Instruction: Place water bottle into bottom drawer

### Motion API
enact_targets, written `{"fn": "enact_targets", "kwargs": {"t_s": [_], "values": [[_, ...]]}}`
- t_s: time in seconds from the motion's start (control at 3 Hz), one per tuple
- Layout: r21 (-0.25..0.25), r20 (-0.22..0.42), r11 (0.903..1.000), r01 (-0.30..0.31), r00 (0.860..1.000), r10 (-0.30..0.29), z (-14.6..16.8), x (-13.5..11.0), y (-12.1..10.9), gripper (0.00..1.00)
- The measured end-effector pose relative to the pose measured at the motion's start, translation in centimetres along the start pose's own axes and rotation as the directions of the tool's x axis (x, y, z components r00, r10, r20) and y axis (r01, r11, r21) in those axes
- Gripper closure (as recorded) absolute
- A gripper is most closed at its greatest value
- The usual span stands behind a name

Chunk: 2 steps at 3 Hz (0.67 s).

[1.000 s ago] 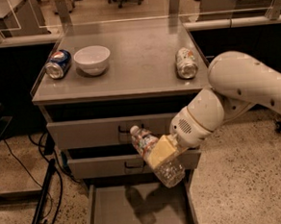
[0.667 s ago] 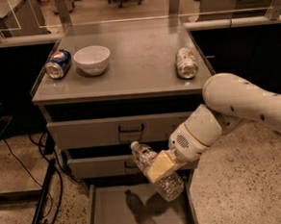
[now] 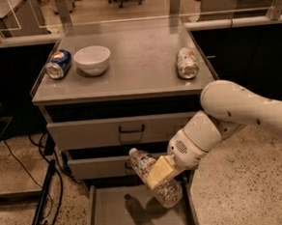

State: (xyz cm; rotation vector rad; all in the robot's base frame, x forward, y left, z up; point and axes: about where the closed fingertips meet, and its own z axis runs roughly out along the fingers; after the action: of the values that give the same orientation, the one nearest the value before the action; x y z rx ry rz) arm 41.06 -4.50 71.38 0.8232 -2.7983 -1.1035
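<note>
The water bottle (image 3: 145,165), clear and ribbed with a label band, lies tilted in my gripper (image 3: 160,173), neck pointing up-left. My gripper is shut on the bottle's middle with its yellowish fingers (image 3: 157,172) and holds it above the bottom drawer (image 3: 109,214), which is pulled open with a flat grey floor. The bottle's shadow falls on the drawer floor. My white arm (image 3: 238,112) reaches in from the right.
On the cabinet top (image 3: 137,61) lie a blue Pepsi can (image 3: 58,63), a white bowl (image 3: 92,59) and a silver crushed can (image 3: 186,63). Two upper drawers with a dark handle (image 3: 131,129) are shut. Cables (image 3: 35,189) run on the floor at left.
My gripper has carried the bottle lower and slightly forward, closer over the open bottom drawer. The arm has dropped with it.
</note>
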Motion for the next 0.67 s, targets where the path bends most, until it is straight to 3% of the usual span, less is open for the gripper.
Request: {"fn": "enact_targets", "kwargs": {"t_s": [0.33,0.67], "values": [[-0.056,-0.025,0.9971,-0.05,0.998,0.049,3.6,1.7,-1.5,1.0],[-0.117,-0.076,0.9848,-0.128,0.99,0.12,9.2,4.0,-4.0,1.0]]}}
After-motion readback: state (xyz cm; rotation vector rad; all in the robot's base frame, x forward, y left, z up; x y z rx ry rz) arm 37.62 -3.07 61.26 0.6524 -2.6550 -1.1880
